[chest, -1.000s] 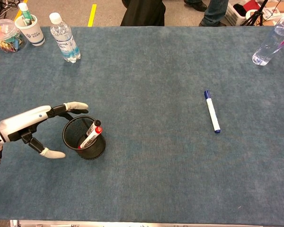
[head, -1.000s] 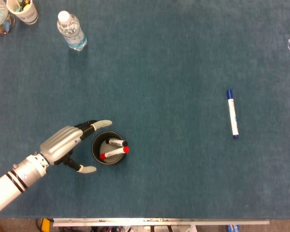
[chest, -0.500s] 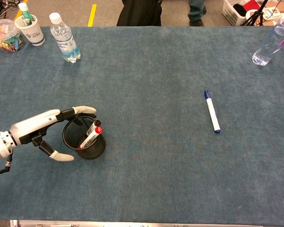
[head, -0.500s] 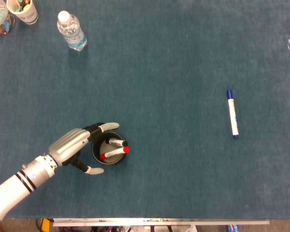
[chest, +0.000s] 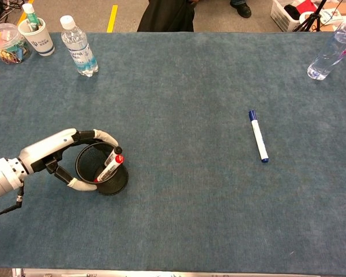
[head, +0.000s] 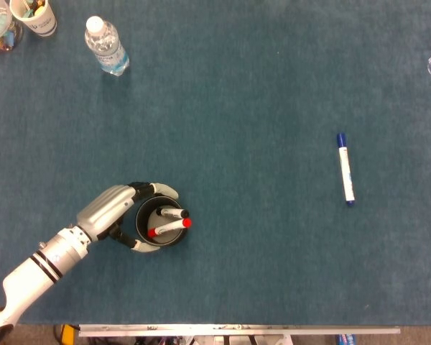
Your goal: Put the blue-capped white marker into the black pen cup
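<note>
One robot hand point(head: 118, 213), the left, clamped around the cup point(head: 160, 221) at lower left; marker point(head: 345, 169) far right on the counter point(head: 258, 108).

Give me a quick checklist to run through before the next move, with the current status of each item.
1. Left hand wrapped around the black mesh pen cup: ok; firm contact: cannot tell.
2. Cup upright on the blue-grey carpeted table: ok.
3. Blue-capped white marker lying free, nothing on or near it: ok.
4. Room inside the cup beside the red-capped marker and black-capped marker: ok.
5. Right hand ready to fetch the marker: not ok, neither view shows it.
6. Marker inside the cup: not ok, it lies far to the right.
</note>
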